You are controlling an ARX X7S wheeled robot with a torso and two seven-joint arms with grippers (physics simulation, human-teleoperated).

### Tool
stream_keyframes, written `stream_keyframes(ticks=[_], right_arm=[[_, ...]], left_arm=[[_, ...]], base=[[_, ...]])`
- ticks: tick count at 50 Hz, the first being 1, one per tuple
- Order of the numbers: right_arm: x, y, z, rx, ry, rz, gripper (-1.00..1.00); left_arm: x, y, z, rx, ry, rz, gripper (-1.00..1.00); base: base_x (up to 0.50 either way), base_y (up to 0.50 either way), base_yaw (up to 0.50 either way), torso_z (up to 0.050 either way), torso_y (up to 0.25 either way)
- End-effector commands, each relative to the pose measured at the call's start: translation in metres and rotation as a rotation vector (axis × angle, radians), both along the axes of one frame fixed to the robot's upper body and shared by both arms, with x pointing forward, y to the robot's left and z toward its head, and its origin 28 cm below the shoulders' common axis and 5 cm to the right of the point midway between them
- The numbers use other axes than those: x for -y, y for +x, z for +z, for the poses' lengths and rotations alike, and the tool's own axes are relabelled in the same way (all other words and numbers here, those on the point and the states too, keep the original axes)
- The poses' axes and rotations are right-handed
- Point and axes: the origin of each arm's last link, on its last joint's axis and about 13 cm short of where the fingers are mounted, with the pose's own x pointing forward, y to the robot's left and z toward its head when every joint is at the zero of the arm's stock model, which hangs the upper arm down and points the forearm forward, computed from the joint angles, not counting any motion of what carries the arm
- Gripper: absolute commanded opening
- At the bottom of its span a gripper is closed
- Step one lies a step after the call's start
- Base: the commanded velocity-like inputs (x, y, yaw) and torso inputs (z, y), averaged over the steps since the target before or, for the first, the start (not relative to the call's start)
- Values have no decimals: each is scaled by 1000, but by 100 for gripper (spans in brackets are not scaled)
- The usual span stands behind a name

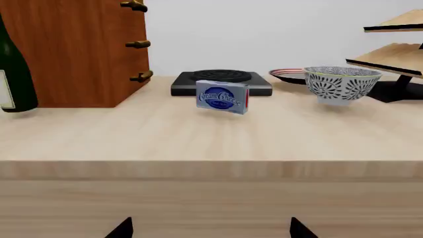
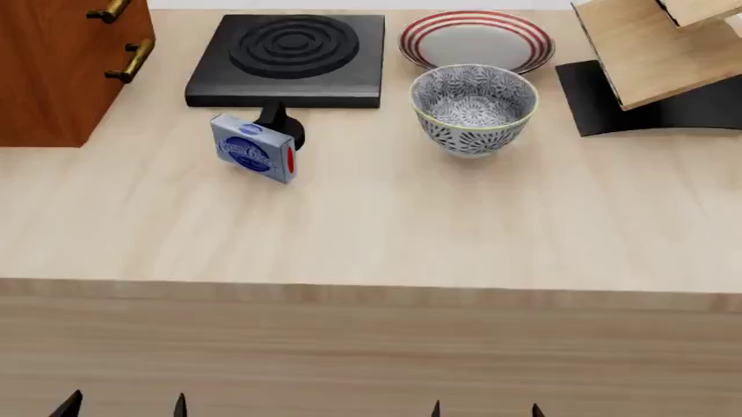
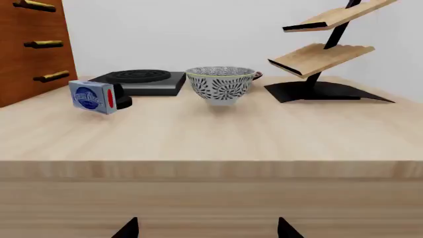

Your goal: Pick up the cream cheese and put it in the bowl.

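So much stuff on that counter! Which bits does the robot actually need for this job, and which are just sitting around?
Needed:
- cream cheese
- bowl

Just sitting around:
- black hotplate
- red-striped plate
- wooden cabinet
- green bottle
- wooden rack

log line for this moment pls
phase: pre-reach | cream cheese: on table by stove | bowl: empty | left gripper: open | right gripper: open
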Motion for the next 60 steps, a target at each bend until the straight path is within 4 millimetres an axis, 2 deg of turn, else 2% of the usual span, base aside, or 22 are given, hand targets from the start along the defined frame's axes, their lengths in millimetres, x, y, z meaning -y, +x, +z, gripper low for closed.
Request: stream_keyframes(ticks=[1, 3, 22, 23, 25, 53, 60], right_arm=[[-1, 0, 1, 0, 0, 0, 100], [0, 0, 0, 0, -4, -4, 100], [1, 0, 0, 7, -18, -23, 100], [1, 0, 0, 7, -18, -23, 100], [1, 0, -1, 8, -23, -24, 100], [0, 0, 0, 6, -30, -22, 100], [2, -1, 4, 15, -17, -37, 100]], left_arm=[[0, -1, 2, 0, 0, 0, 100], [0, -2, 2, 38, 15, -7, 100], [0, -4, 3, 16, -26, -36, 100], [-1, -6, 7, 81, -46, -20, 100], [-1, -5, 6, 40, -39, -42, 100], [0, -4, 4, 30, -16, -39, 100], [-2, -5, 10, 34, -20, -29, 100]], base=[[0, 0, 0, 0, 0], [0, 0, 0, 0, 0], [0, 0, 0, 0, 0], [0, 0, 0, 22, 0], [0, 0, 0, 50, 0], [0, 0, 0, 50, 0], [0, 0, 0, 50, 0]])
